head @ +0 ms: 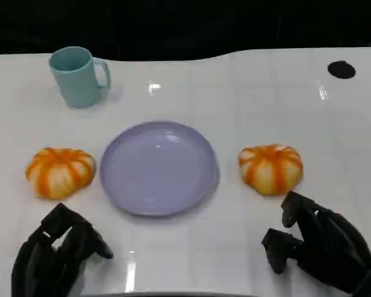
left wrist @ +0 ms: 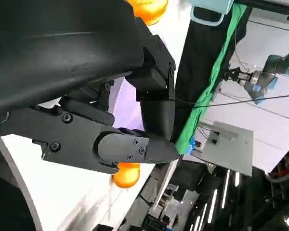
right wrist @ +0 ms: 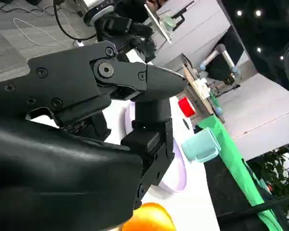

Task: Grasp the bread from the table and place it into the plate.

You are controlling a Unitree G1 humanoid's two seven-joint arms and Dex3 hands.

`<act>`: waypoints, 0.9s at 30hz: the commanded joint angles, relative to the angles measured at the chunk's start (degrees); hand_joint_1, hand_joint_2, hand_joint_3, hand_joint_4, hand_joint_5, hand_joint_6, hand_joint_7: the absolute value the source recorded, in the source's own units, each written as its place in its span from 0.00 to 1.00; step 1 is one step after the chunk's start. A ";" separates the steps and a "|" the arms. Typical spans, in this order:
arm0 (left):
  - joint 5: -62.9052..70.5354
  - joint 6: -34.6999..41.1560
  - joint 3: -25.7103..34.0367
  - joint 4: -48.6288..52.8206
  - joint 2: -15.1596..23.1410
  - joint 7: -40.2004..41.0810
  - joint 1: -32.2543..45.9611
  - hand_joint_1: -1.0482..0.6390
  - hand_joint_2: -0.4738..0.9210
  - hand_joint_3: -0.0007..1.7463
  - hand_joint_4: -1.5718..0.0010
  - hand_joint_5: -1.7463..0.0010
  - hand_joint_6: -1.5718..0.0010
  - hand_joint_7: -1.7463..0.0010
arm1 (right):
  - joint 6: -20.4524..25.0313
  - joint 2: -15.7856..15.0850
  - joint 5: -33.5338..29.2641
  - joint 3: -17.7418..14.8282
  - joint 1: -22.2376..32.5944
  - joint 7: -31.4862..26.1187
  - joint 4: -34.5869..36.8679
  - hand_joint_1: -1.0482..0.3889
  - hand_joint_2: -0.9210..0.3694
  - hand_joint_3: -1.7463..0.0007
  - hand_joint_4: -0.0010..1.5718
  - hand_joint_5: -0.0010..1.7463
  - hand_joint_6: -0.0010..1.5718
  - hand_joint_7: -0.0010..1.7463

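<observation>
Round breads [head: 271,168], no long axis; each robot hand [head: 315,242] released, empty

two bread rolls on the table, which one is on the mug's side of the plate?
The bread in front of the left hand. It lies on the same side of the purple plate as the teal mug; the other bread lies opposite, by the right hand.

The right hand [right wrist: 135,115] reaches in as a black shell with its fingers [right wrist: 154,82] curled and nothing between them; beyond them lies the lilac plate [right wrist: 176,175] on the white table [right wrist: 197,211]; an orange bread [right wrist: 149,220] sits just under the hand; a teal mug [right wrist: 200,146] stands past the plate.
</observation>
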 commanded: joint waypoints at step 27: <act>0.63 -0.49 -0.27 -1.09 0.39 1.40 0.61 0.27 1.00 0.14 0.59 0.00 0.67 0.14 | -6.93 0.12 -2.14 -0.30 0.25 -1.89 -3.93 0.43 0.00 0.70 0.48 1.00 0.32 1.00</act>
